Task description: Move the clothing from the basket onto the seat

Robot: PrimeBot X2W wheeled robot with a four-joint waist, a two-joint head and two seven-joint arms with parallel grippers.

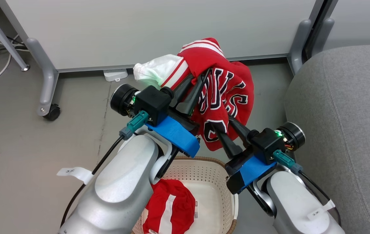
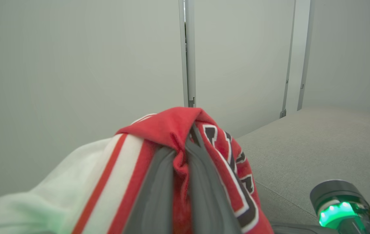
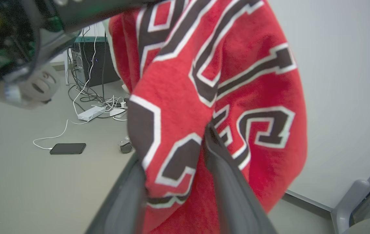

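**Jersey up out of the basket; seat off at 3 o'clock.**

Nearest, at 6 o'clock in the head view, the basket had the red shorts in it. Just above its rim, the right gripper stood with jaws partly apart around a low fold of the jersey; could not tell whether it gripped. At 11 o'clock from it, the left gripper was pinched tight on the jersey's top edge. The cloth hung from there with its long axis running 12 to 6, above the basket's far rim. The seat lay at 3 o'clock of both grippers, with the right arm nearer. Judgement: the carry should go toward 6 o'clock.
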